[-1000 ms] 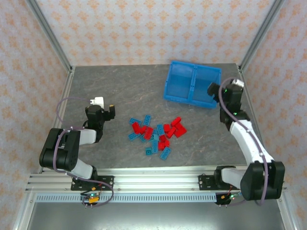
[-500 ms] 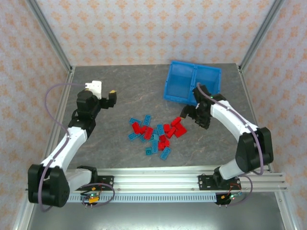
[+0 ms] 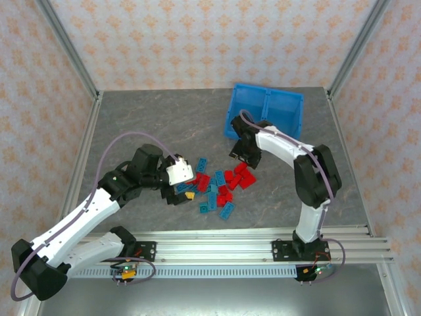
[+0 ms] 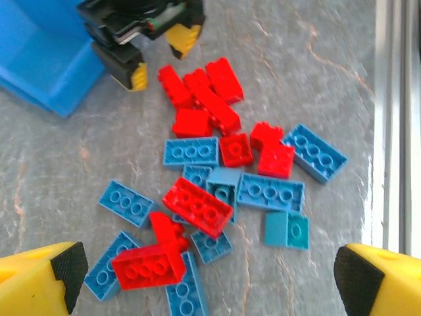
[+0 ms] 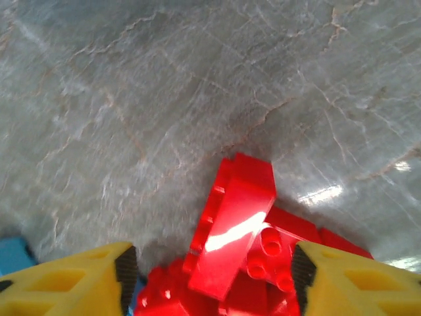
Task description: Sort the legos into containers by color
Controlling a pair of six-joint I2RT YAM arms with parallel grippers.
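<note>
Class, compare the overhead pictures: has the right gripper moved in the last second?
Yes. The right gripper went leftward from the blue bin's right end to the red legos near its left front corner.

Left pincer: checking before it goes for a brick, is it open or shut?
Open. The left pincer shows its yellow fingers far apart at the wrist view's bottom corners, nothing gripped between them.

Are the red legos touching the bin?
Apart. The left wrist view shows a strip of bare table between the bin corner and the nearest red legos.
</note>
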